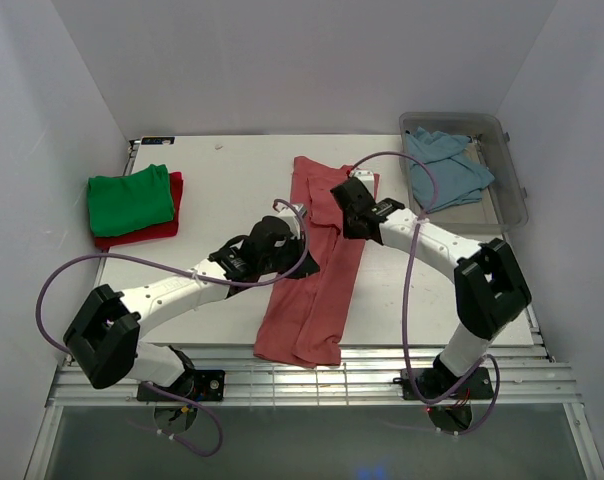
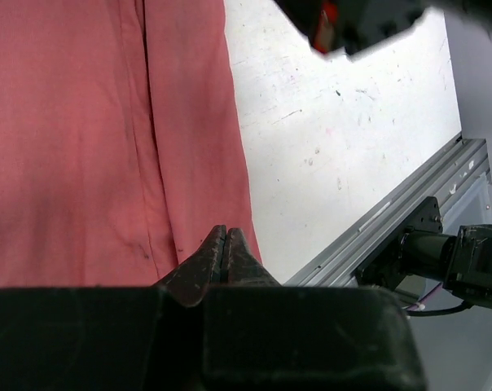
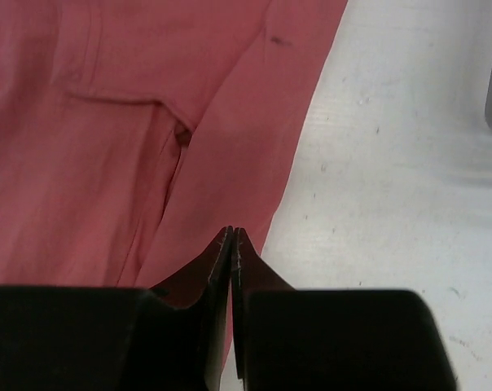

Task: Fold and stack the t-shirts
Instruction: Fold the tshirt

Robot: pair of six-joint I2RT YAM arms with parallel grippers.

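Currently the salmon-pink shirt (image 1: 307, 300) is laid as a long narrow strip down the middle of the counter (image 1: 222, 190). Its long axis runs from near the far edge to the near edge, slanted slightly toward the left, and its lower end is draped just over the near edge.

The strip is flanked by both arms at roughly mid-length. The left pincer (image 2: 226, 248) is over the middle of the strip and the right pincer (image 3: 232, 244) at its right long edge, a little farther up. The right arm is thus nearer its own side.

Both pincers are seen pressed together, with the tips meeting well above the cloth. Whether a fold of fabric is actually caught between them cannot be told from either wrist view.

A crosswise fold is judged to be the step in hand. Since the strip lies lengthwise beneath the pincers, both sides would have to be carried together along that axis to keep the edges square.

At the far left corner of the counter, the green shirt (image 1: 130, 198) is stacked folded on the red shirt (image 1: 142, 236).

At the far right corner, the light blue shirt (image 1: 444, 168) is held crumpled in the clear plastic bin (image 1: 472, 212). Nothing else is seen in the bin.
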